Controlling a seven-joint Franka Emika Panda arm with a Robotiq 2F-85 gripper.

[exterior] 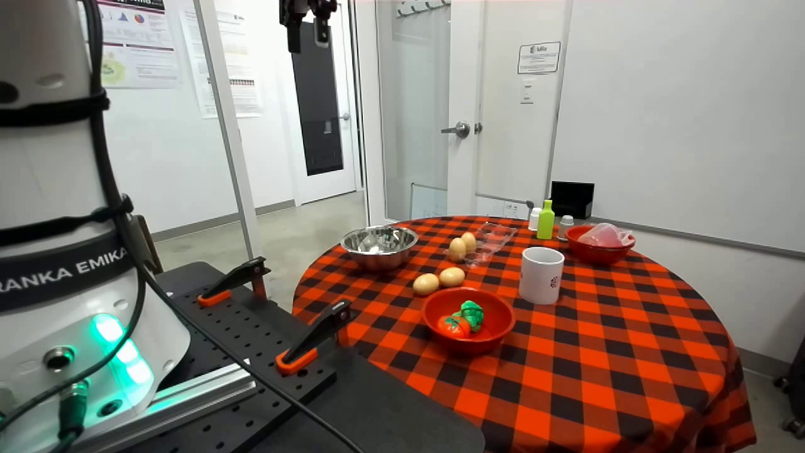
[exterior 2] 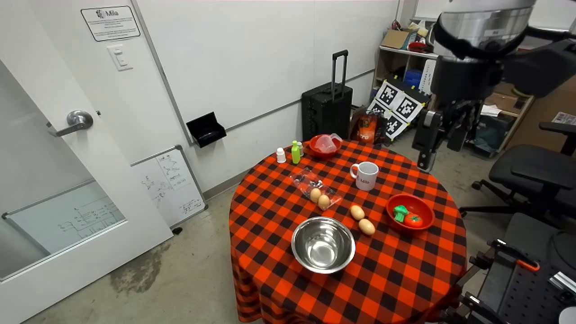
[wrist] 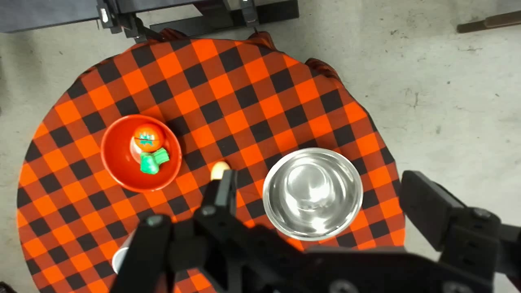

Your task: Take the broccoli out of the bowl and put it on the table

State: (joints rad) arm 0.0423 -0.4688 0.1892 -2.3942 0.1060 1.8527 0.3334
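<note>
The bright green broccoli (exterior: 470, 316) lies in the red bowl (exterior: 497, 318), touching or close beside a red tomato (exterior: 454, 326). In the wrist view the broccoli (wrist: 154, 161) and the bowl (wrist: 122, 165) are at the left. In an exterior view the broccoli (exterior 2: 400, 213) also shows in the bowl (exterior 2: 420, 206). The bowl stands on the round table (exterior: 604, 358) with its red-and-black checked cloth. My gripper (wrist: 319, 177) is open and empty, fingers wide apart. It hangs high above the table; in both exterior views it (exterior: 308, 45) (exterior 2: 441, 156) is well away from the bowl.
A steel bowl (wrist: 312, 193) stands beside the red bowl, with several eggs (exterior: 439, 280) nearby. A white mug (exterior: 542, 275) stands close to the red bowl. Farther back are a clear package (exterior 2: 310, 177), a green bottle (exterior 2: 295, 152), shakers (exterior 2: 281, 155) and another red bowl (exterior 2: 321, 154) with a pinkish-white bowl (exterior 2: 325, 144).
</note>
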